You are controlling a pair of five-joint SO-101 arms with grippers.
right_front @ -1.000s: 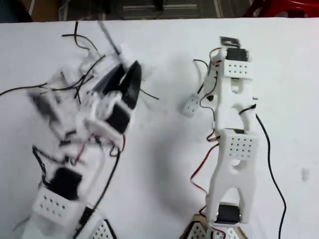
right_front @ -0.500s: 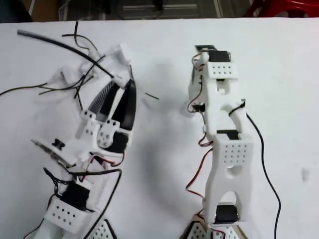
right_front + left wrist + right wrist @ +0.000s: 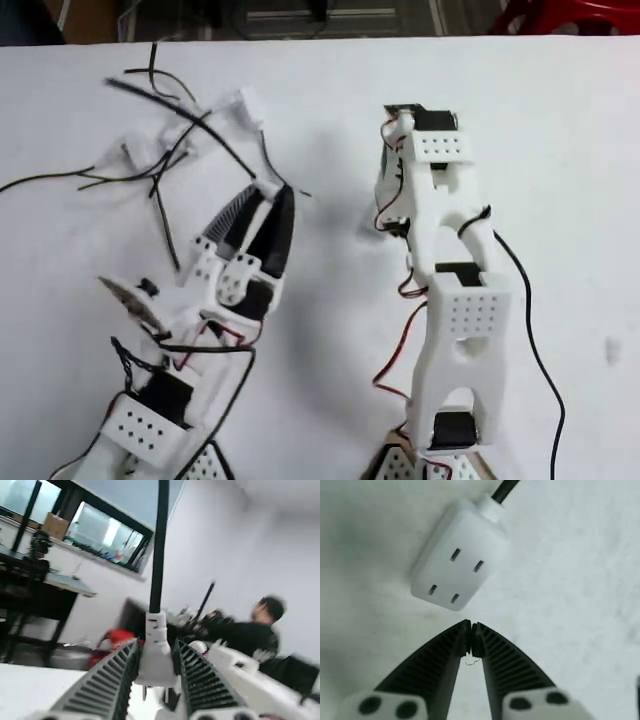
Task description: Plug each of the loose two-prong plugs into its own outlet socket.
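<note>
Over the white counter (image 3: pixel 560 120), the right arm (image 3: pixel 455 290) has swung toward 9 o'clock and now covers the spot where the outlet lay in the open. The right end effector (image 3: pixel 470 630) is pinched fully shut on nothing, its tips just short of the outlet (image 3: pixel 459 555).

The left arm (image 3: pixel 215 300) has pulled back toward 4 o'clock from the wire tangle (image 3: pixel 150 165) at 10 o'clock. The left end effector (image 3: pixel 272 190) is clamped on a plug (image 3: pixel 155 630), dragging its black cable (image 3: pixel 160 545) along.

I judge that one plug is captured and headed for the outlet.

The outlet is a white rounded block with two slot pairs and a dark cord. The plug is white, with the cable rising from its top.
</note>
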